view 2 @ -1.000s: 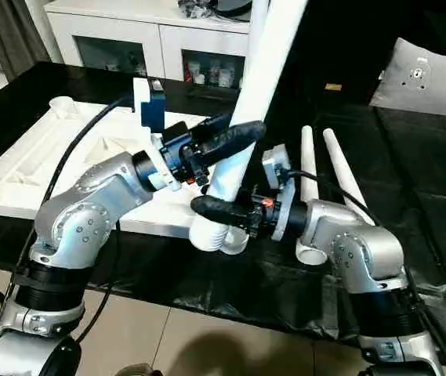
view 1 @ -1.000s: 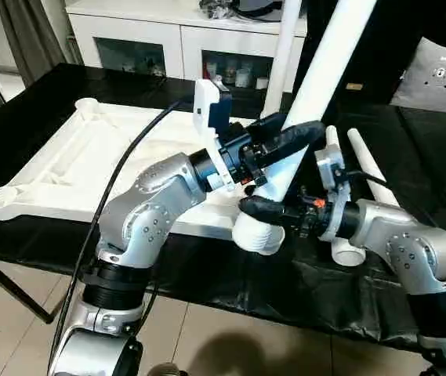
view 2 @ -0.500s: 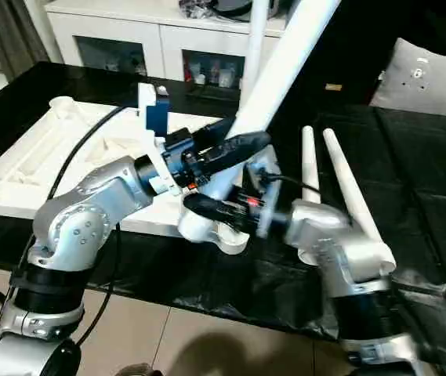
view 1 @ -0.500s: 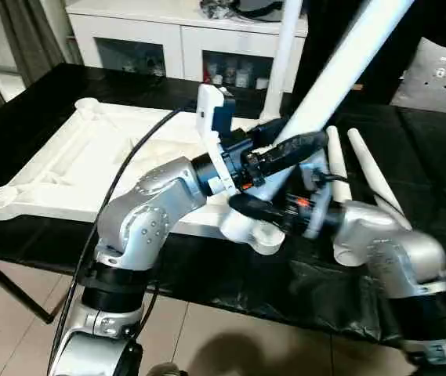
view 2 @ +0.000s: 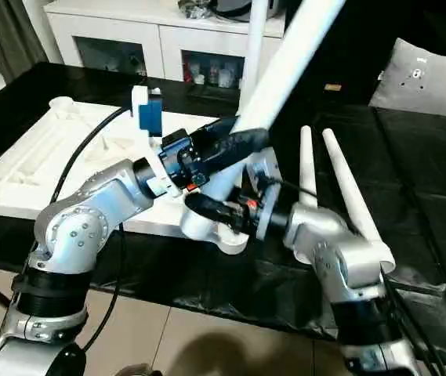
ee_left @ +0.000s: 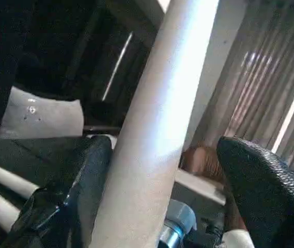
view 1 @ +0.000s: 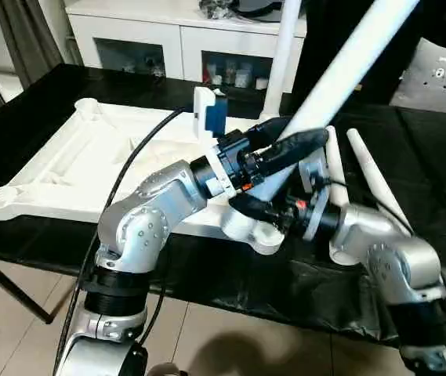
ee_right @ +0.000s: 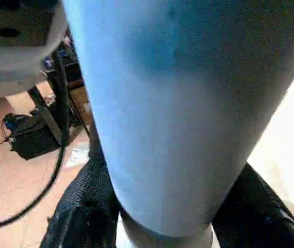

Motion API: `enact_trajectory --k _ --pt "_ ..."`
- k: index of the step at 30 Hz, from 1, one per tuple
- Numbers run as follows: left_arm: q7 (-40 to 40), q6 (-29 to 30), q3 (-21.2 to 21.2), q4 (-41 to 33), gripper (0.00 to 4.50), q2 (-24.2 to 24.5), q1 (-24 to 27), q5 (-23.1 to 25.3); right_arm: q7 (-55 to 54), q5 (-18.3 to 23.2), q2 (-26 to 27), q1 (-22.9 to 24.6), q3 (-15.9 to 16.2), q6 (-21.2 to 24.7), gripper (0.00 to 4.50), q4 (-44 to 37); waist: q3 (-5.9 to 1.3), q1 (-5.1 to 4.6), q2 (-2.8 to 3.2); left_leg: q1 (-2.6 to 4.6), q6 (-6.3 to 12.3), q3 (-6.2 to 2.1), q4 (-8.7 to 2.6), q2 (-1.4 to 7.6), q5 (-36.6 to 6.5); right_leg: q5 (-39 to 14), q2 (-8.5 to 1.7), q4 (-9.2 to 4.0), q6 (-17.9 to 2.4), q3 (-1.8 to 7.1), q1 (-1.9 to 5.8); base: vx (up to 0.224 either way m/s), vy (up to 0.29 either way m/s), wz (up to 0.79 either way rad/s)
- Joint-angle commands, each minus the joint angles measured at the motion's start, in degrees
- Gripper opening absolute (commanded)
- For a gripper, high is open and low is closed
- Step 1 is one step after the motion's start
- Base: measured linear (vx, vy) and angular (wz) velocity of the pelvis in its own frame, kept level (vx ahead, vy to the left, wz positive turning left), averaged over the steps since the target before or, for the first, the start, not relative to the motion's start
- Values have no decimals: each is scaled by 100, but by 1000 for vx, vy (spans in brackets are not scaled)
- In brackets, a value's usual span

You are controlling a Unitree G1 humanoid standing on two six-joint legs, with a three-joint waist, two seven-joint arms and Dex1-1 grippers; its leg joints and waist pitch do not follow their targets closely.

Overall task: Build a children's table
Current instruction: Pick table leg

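Observation:
The white table top point(view 1: 74, 164) lies underside up on the black table. A long white leg point(view 1: 340, 70) leans up and to the right, its thick end beside the top's near right corner socket point(view 1: 268, 240). My left gripper point(view 1: 297, 145) stands open around the leg; in the left wrist view one finger point(ee_left: 84, 175) is close beside it and the other finger point(ee_left: 260, 181) is well apart. Lower down, near the thick end, my right gripper point(view 1: 263, 210) is shut on the leg, with a finger point(ee_right: 79, 217) on each side. Another leg point(view 1: 281, 55) stands upright at the far right corner.
Two more legs point(view 1: 334, 168) point(view 1: 371, 176) lie side by side on the black table point(view 1: 324, 282) to the right. A white glass-door cabinet point(view 1: 168, 39) stands behind, with a grey cushion point(view 1: 442, 74) at the far right. Tiled floor lies below the near table edge.
My left gripper's fingers have spread apart from the leg. The leg has tipped further right, and its thick end has shifted left away from the corner socket with my right gripper.

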Motion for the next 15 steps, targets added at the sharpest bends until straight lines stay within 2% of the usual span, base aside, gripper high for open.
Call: enact_trajectory --k 1,2,4,6,8,10,13,15 --pt "-214 -158 -333 -117 409 55 -25 287 -186 -120 -5 -30 -11 -22 190 71 -412 -14 -67 36 115 -66 -348 228 -766 -1473 -439 -454 -647 276 329 0 0 0" --pt "-285 -374 -551 -102 414 241 -29 617 -212 -152 -23 -33 -1 -32 190 66 -413 -13 -85 44 112 -69 -353 231 -783 -1518 -443 -465 -607 277 330 0 0 0" --pt "-382 -519 -603 -134 447 322 2 695 -232 -115 -35 -23 -21 33 189 14 -412 -16 -76 44 102 -70 -359 231 -805 -1542 -447 -460 -568 282 331 0 0 0" --pt "-423 -487 -429 -219 450 283 56 476 -378 -124 21 -4 -110 -35 189 -3 -419 -21 -69 45 69 -62 -349 235 -735 -1380 -452 -429 -661 285 327 0 0 0" --pt "-513 -296 -159 -478 450 284 212 59 -690 -166 141 14 -313 -161 189 23 -422 -29 -88 37 63 -58 -348 234 -745 -1317 -456 -417 -763 278 330 0 0 0" --pt "-528 -160 -60 -614 450 359 323 -108 -797 -200 119 36 -349 -53 189 -22 -414 -40 -71 40 50 -56 -350 232 -756 -1315 -456 -411 -818 280 326 0 0 0" --pt "-433 -258 -8 -668 450 556 500 35 -921 -180 128 143 -405 73 189 -184 -403 -31 -47 71 40 -47 -358 236 -866 -1461 -422 -436 -752 289 288 0 0 0" --pt "-334 -293 57 -688 450 649 614 129 -1035 -231 126 228 -405 76 189 -291 -392 -30 -37 55 -3 -60 -379 230 -984 -1605 -425 -459 -636 282 305 0 0 0"
